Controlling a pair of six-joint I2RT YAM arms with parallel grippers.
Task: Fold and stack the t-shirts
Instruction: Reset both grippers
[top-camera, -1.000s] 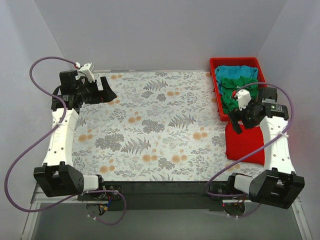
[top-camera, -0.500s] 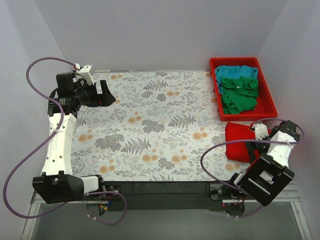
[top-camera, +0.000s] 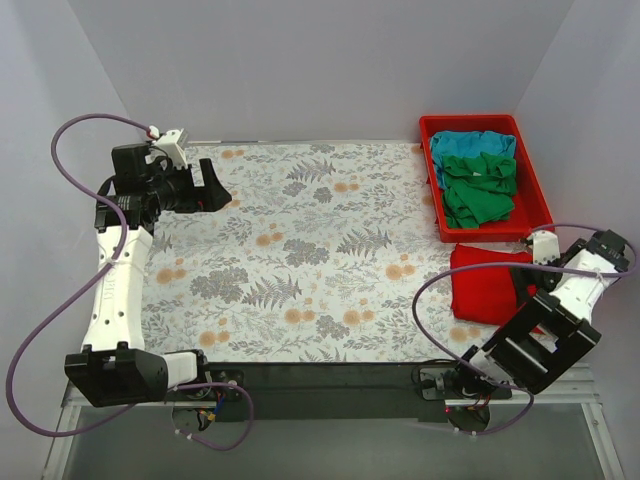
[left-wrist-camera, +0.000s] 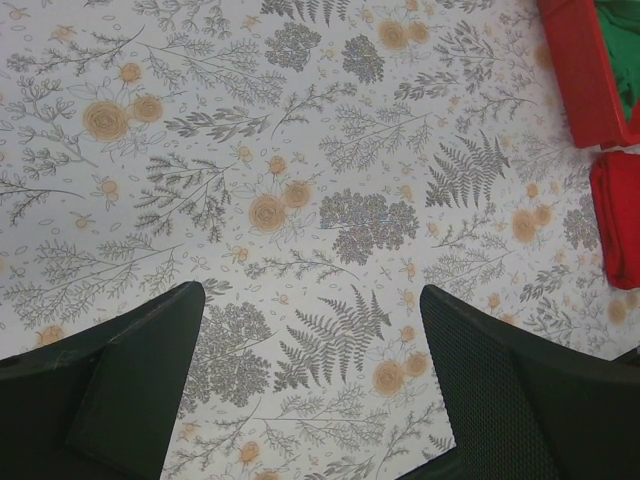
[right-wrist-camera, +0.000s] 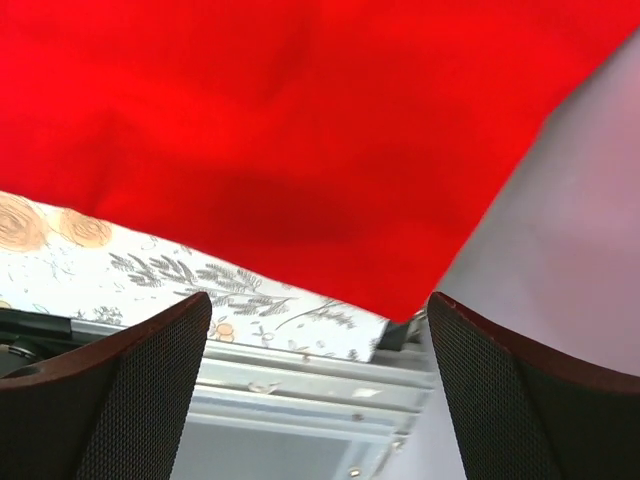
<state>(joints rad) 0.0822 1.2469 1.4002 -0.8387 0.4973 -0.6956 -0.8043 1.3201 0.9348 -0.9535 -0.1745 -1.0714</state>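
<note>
Folded red shirt (top-camera: 485, 285) on table (top-camera: 320, 240) beside tray (top-camera: 470, 120) holding green shirt (top-camera: 480, 190) and blue shirt (top-camera: 470, 143); right claw (right-wrist-camera: 320, 300) spread over red shirt's edge, left claw (left-wrist-camera: 310, 300) spread, empty

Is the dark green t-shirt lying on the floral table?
No, the dark green cloth t-shirt lies inside the rigid red plastic tray, overlapping the turquoise blue t-shirt.
</note>
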